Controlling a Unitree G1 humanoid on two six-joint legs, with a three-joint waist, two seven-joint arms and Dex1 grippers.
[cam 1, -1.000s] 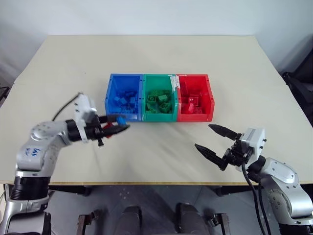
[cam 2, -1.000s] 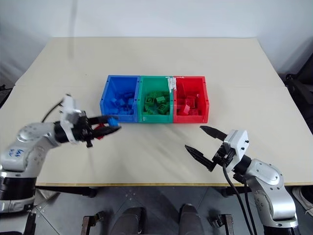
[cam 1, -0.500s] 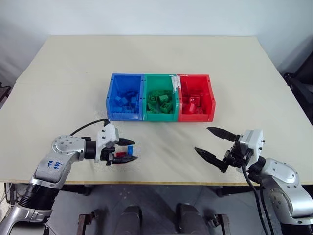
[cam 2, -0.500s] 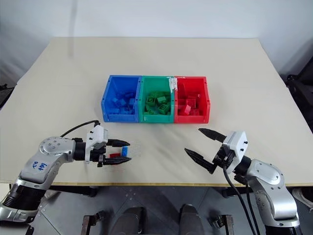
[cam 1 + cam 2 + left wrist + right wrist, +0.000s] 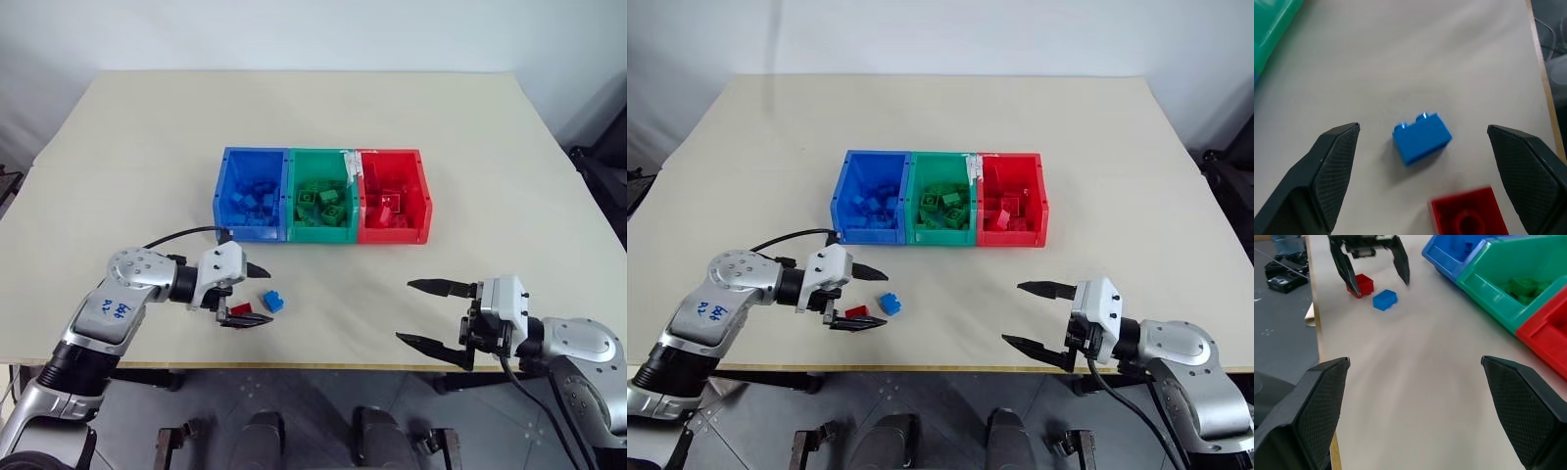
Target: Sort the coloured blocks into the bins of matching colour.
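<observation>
2 loose blocks lie on the table (image 5: 470, 127) near its front edge, well apart from the bins: a blue block (image 5: 272, 301) and, just beside it, a red block (image 5: 241, 309). The left gripper (image 5: 257, 295) is spread wide around them, holding neither. The right gripper (image 5: 426, 312) is likewise spread and empty. 3 joined bins, blue bin (image 5: 251, 194), green bin (image 5: 321, 194) and red bin (image 5: 391, 195), each contain blocks of matching colour.

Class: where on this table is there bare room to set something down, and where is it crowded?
Free: behind the bins, and between the left gripper and right gripper. Crowded: the blue block and red block at the open left gripper.
</observation>
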